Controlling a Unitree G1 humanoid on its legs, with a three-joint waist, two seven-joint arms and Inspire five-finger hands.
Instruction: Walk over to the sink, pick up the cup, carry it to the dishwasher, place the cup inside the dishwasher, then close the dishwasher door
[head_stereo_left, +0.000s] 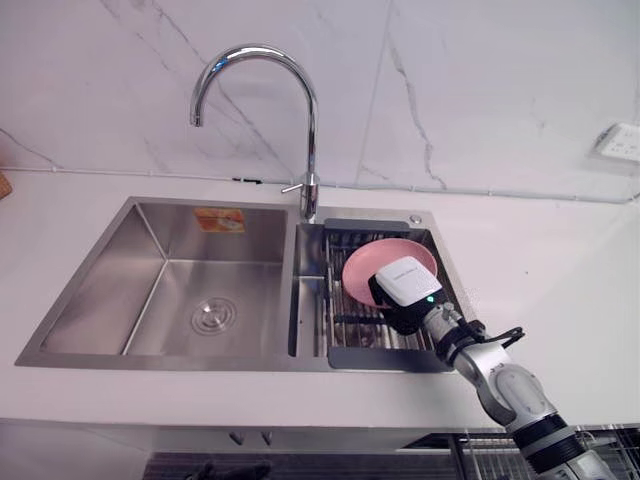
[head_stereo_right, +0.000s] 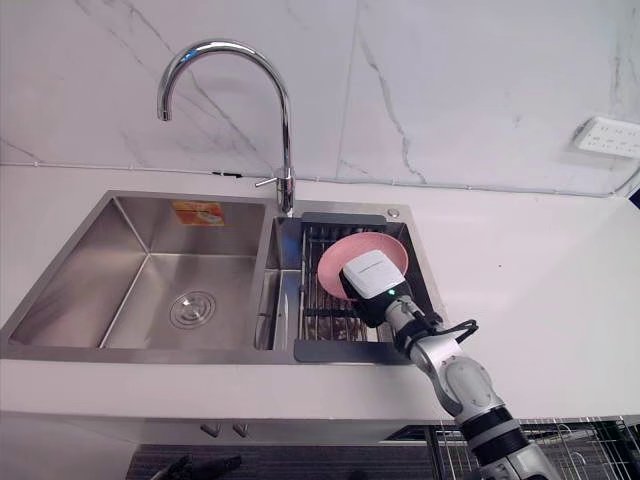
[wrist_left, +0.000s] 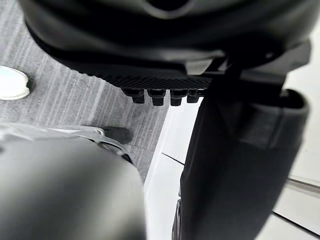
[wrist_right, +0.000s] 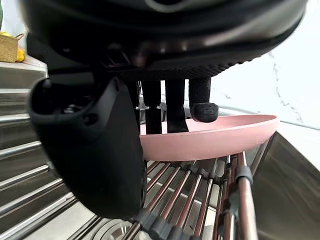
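No cup is in sight; a shallow pink dish (head_stereo_left: 362, 260) leans on the wire rack (head_stereo_left: 350, 335) in the sink's right basin. My right hand (head_stereo_left: 405, 290), with a white cover on its back, sits on the dish's near edge. In the right wrist view its fingers (wrist_right: 175, 107) reach over the rim into the pink dish (wrist_right: 225, 135), and the thumb (wrist_right: 95, 150) is outside the rim, clamping it. The dish still rests on the rack bars (wrist_right: 190, 200). My left hand (wrist_left: 240, 150) hangs low over grey floor, fingers relaxed, holding nothing.
A chrome faucet (head_stereo_left: 310, 130) arches over the divider between the basins. The left basin (head_stereo_left: 200, 290) holds only its drain. White counter surrounds the sink (head_stereo_left: 560, 280). A wall socket (head_stereo_left: 620, 142) is at far right. A wire basket (head_stereo_right: 590, 440) shows below the counter at lower right.
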